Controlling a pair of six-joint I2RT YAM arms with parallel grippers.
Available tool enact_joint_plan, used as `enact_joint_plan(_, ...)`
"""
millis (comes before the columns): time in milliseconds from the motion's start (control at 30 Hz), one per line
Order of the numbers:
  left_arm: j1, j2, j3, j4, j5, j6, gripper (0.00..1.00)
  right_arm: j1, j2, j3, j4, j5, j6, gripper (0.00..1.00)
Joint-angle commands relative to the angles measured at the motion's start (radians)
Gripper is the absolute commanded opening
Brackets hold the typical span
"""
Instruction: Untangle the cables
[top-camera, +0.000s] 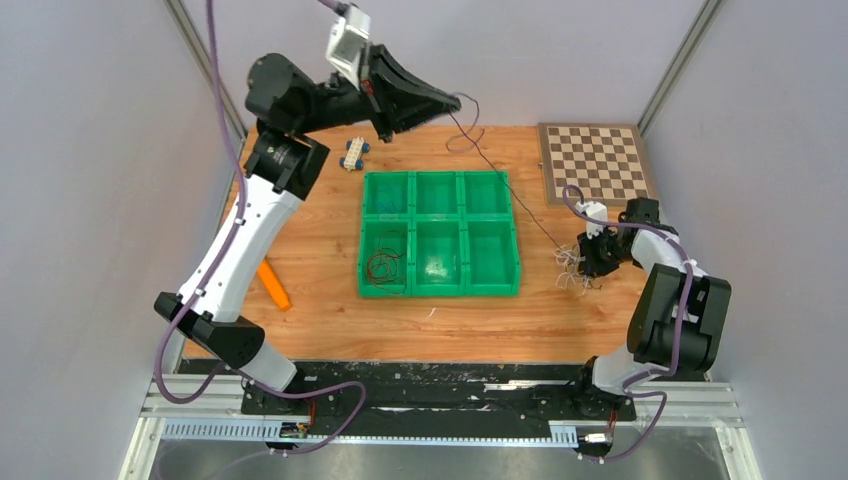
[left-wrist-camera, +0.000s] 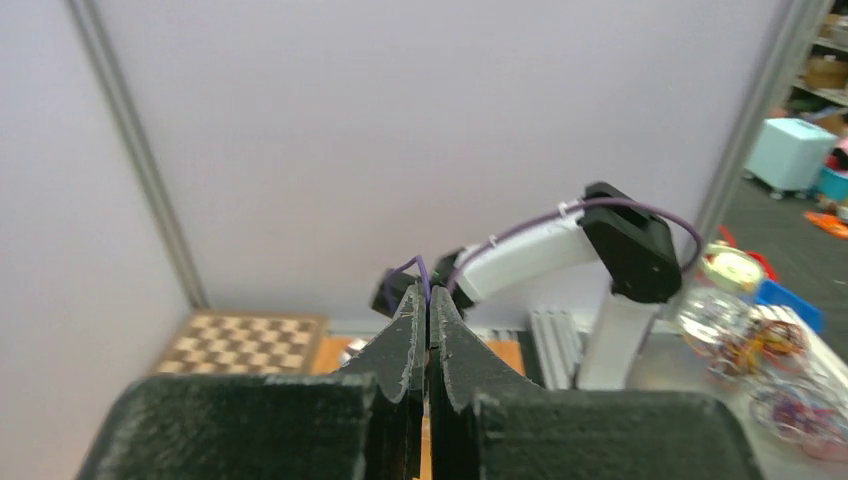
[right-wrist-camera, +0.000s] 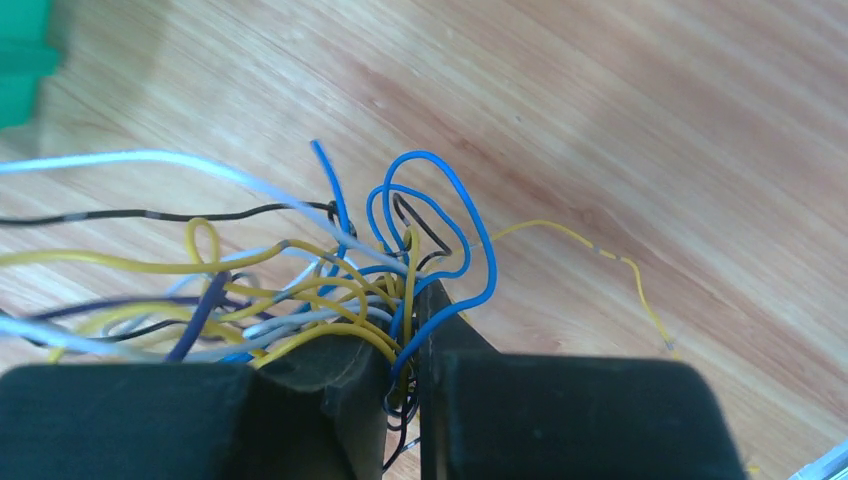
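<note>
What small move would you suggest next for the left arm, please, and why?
Probably draw the left gripper a little farther from the right gripper. Its jaws are shut on a purple wire that runs nearly straight to the cables pinched in the right jaws, so more pull may slide it free.

On table (top-camera: 320, 330), tray (top-camera: 440, 292) with coil of wire (top-camera: 385, 264) in near-left compartment. At far right, chessboard (top-camera: 596, 161). Right of tray, tangle of cables (right-wrist-camera: 330, 300) in right gripper (right-wrist-camera: 405, 320); one cable (top-camera: 530, 213) up to left gripper (top-camera: 458, 98) behind tray.
</note>
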Motion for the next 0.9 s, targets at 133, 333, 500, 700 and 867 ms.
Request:
enact_joint_plan(133, 0.101, 0.062, 0.264, 0.135, -0.136, -0.057, 0.0, -0.054, 0.052, -0.018, 0.045, 0.079, -0.071, 0.19)
enact_joint_plan(333, 0.16, 0.092, 0.372, 0.145, -0.237, -0.029, 0.0, -0.089, 0.089, -0.009, 0.048, 0.096, -0.09, 0.21)
enact_joint_plan(500, 0.209, 0.1, 0.44, 0.138, -0.348, 0.017, 0.0, -0.118, 0.125, 0.004, 0.05, 0.112, -0.108, 0.22)
enact_joint_plan(700, 0.268, 0.082, 0.478, 0.083, -0.487, 0.094, 0.0, -0.14, 0.131, 0.023, 0.043, 0.098, -0.107, 0.18)
enact_joint_plan(867, 0.354, 0.001, 0.302, 0.025, -0.485, 0.076, 0.0, -0.138, 0.051, 0.073, -0.02, -0.002, -0.076, 0.11)
